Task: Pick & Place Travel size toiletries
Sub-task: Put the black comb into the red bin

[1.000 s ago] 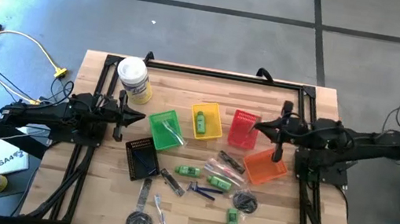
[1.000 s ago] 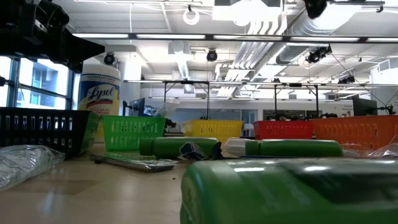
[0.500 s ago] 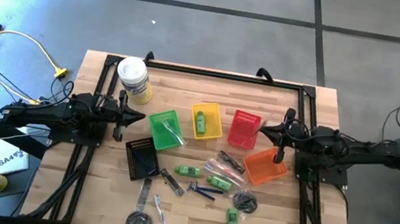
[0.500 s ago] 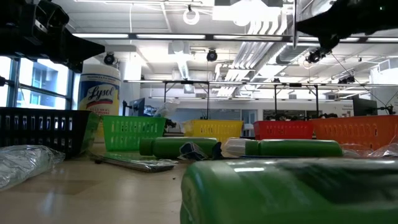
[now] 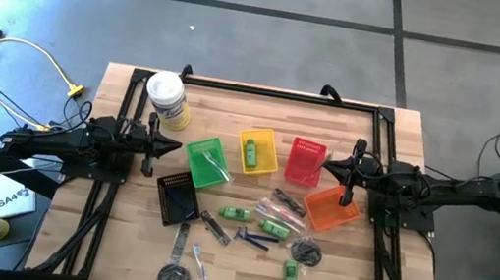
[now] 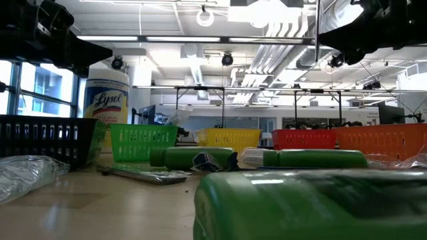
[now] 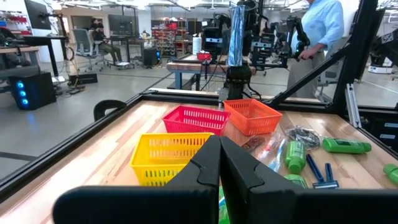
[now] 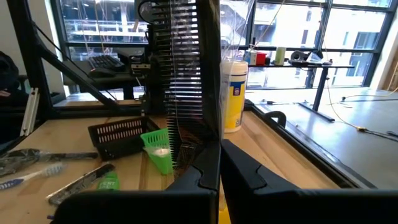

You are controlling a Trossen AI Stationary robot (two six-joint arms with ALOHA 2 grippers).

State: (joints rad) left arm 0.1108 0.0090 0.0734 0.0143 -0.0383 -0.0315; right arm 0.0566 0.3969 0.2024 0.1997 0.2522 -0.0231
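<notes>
My right gripper hangs level above the red basket and the orange basket, shut on a black comb in a clear wrapper. The left wrist view shows that comb standing upright far off. Green mini bottles, a blue razor and other small toiletries lie loose on the table's near half. One green bottle lies in the yellow basket. My left gripper waits at the table's left, shut and empty. My right gripper pinches the wrapped comb at its lower end between its two fingers. The fingers lie level and come from the table's right side. The comb stands upright above the fingers, lifted clear of the baskets and the table.
A white canister with a yellow label stands at the far left. A green basket and a black basket sit near my left gripper. A dark frame runs around the table. A person stands in the room beyond.
My right gripper has come down with the comb and drawn back a little toward the table's right edge, staying shut. In the low view it has dropped into the picture from above. The comb stays upright.
</notes>
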